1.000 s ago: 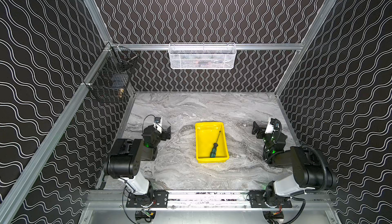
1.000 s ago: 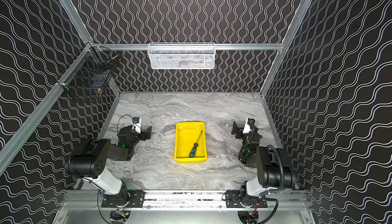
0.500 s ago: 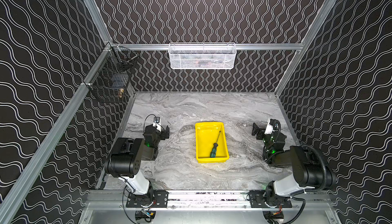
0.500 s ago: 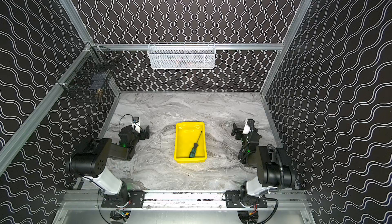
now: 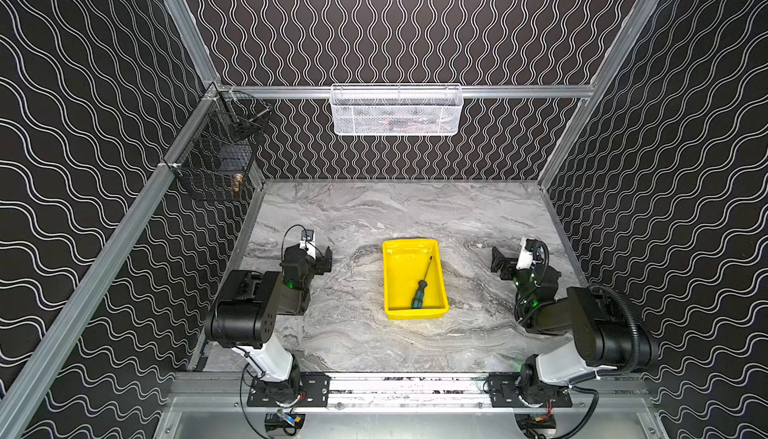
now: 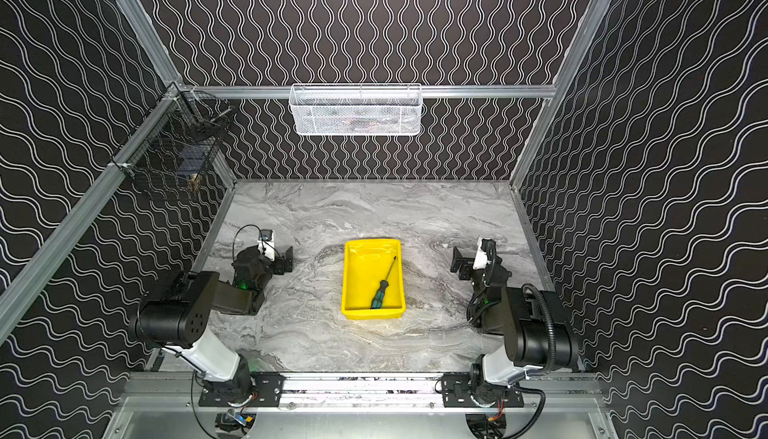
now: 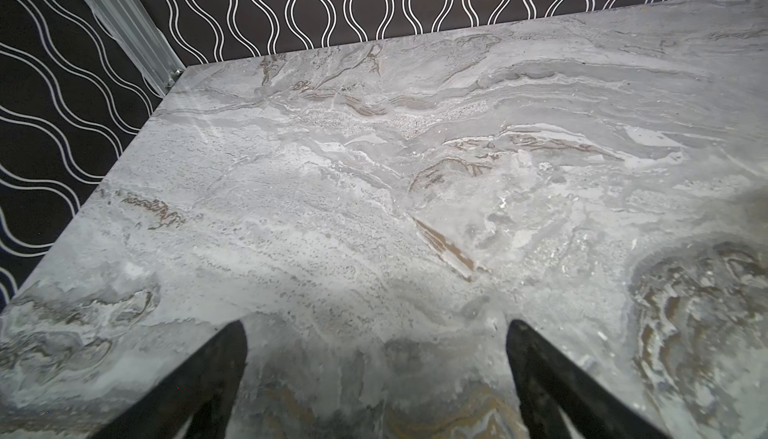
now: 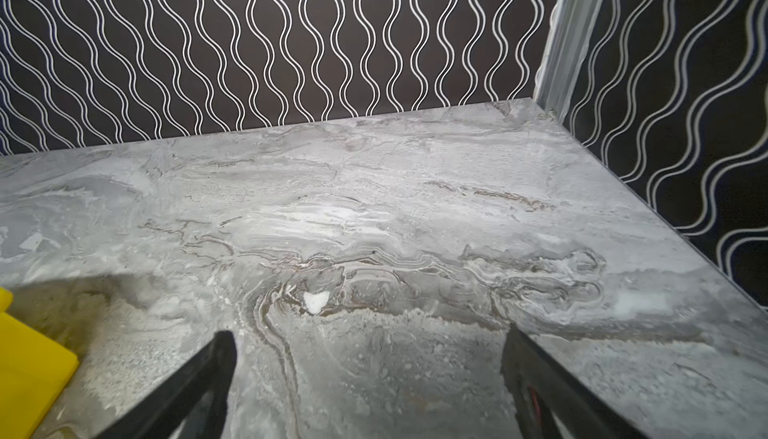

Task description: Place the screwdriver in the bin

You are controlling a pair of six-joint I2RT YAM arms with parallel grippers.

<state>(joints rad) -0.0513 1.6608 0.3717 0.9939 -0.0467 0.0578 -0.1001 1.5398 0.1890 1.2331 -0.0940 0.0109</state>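
Left tool and right tool gape empty, clear of the yellow bin.
We judge only a stray sweep could spill the screwdriver inside.

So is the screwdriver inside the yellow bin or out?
Inside. The screwdriver lies slanted on the floor of the bin, within its walls.

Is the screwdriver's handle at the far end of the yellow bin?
No, the screwdriver lies in the bin with its handle at the near end.
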